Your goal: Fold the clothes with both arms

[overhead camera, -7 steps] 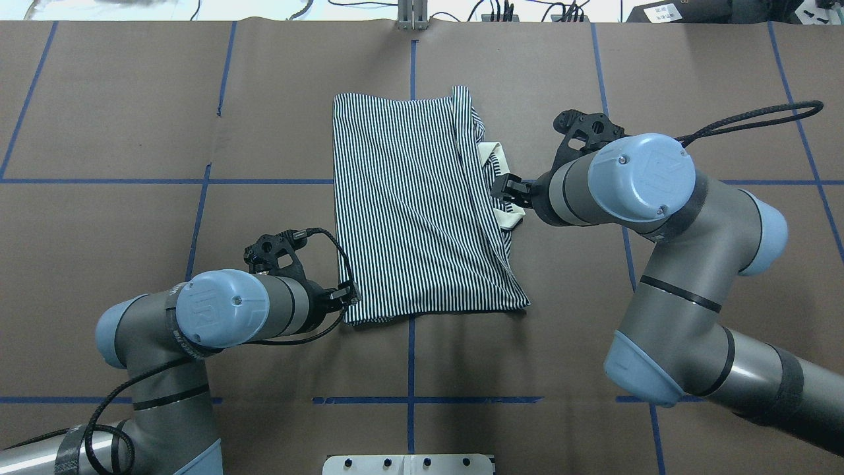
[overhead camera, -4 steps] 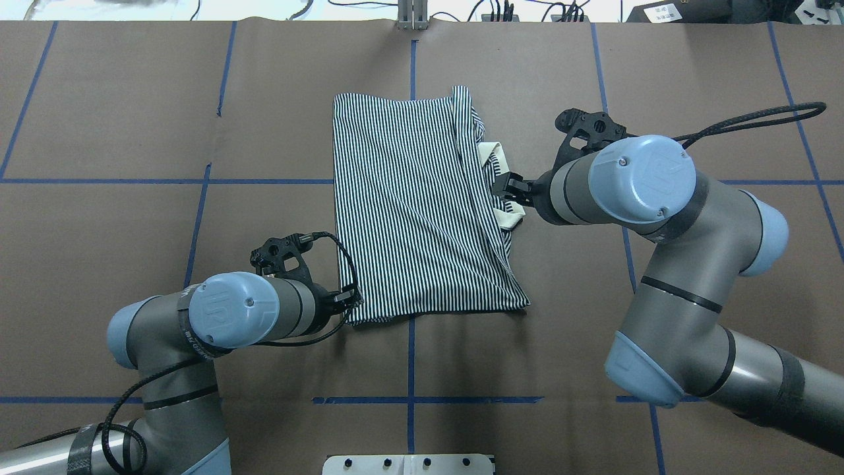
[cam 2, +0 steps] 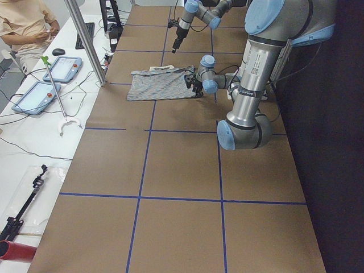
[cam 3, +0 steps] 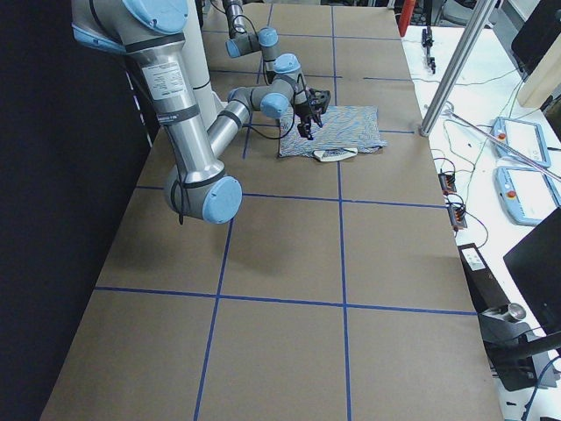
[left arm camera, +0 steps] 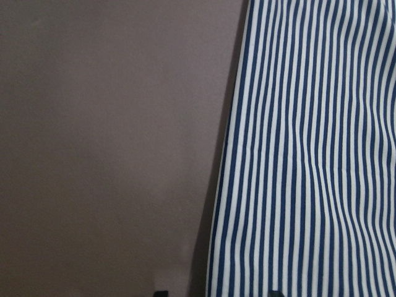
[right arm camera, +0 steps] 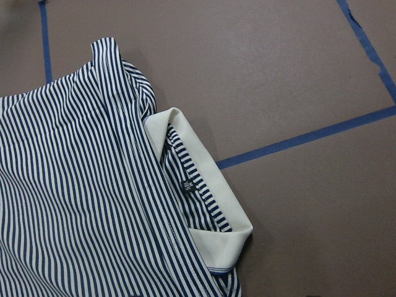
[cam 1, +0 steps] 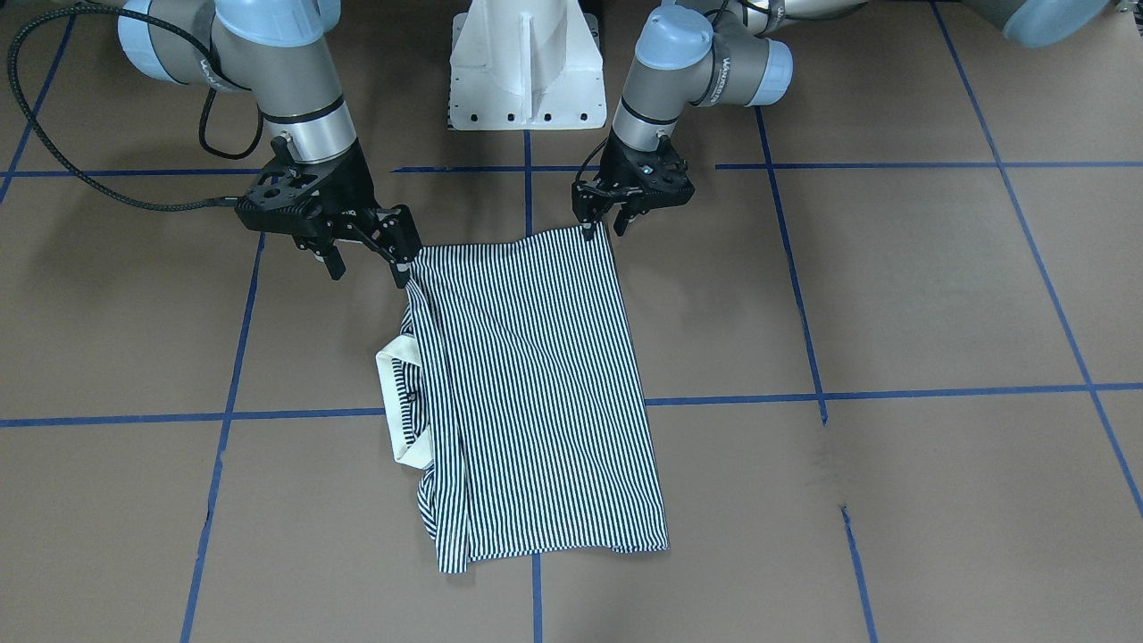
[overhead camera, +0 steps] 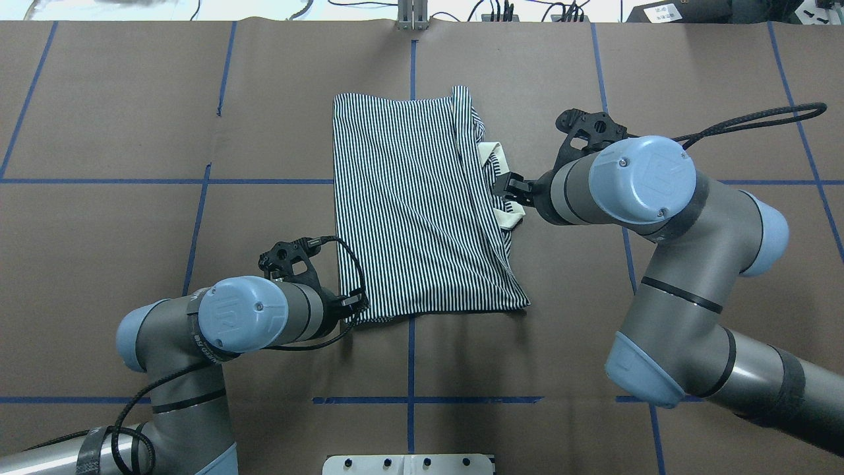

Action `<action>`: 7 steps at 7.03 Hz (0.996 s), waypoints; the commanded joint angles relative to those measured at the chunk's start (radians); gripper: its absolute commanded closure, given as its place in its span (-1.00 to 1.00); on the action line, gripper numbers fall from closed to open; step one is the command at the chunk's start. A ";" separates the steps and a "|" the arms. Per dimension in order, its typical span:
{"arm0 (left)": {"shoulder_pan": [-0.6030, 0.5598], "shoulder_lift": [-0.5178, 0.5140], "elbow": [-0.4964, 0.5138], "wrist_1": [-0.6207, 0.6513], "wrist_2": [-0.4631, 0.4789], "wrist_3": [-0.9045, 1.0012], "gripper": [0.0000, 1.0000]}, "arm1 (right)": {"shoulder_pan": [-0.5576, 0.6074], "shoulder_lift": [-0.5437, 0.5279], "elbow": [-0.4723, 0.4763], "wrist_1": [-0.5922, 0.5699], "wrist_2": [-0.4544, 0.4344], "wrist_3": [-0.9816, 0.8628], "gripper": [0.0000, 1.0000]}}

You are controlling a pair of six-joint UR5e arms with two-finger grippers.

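The striped polo shirt [overhead camera: 415, 211] lies folded into a long rectangle on the brown table, and also shows in the front view [cam 1: 536, 393]. Its white collar [overhead camera: 496, 156] sticks out on my right side. My left gripper [overhead camera: 356, 305] is open at the shirt's near left corner, low over the hem [cam 1: 604, 230]. In the left wrist view the striped edge [left arm camera: 309, 154] runs between the fingertips. My right gripper [cam 1: 370, 272] is open and empty. It hovers above the collar [right arm camera: 210, 185], apart from it.
The white pedestal base [cam 1: 527, 71] stands at the table's near edge, between the arms. Blue tape lines [overhead camera: 412, 396] grid the brown surface. A black cable loop [overhead camera: 758, 119] hangs off the right wrist. Tablets [cam 2: 60, 68] and a metal post [cam 2: 85, 40] stand beyond the far edge.
My left arm has moved slightly right and a little lower, its gripper still at the shirt's near left corner. The right arm and the shirt have hardly moved.
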 commanded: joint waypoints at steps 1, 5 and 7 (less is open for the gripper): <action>0.005 -0.002 0.001 0.000 0.002 -0.004 -0.05 | 0.002 -0.001 0.000 0.000 -0.001 0.001 -0.82; 0.005 -0.002 0.013 -0.006 0.000 -0.002 0.11 | 0.000 -0.001 0.000 0.000 -0.001 0.001 -0.82; 0.006 -0.004 0.016 -0.007 0.000 -0.004 0.32 | 0.000 -0.004 0.000 0.000 -0.001 0.001 -0.82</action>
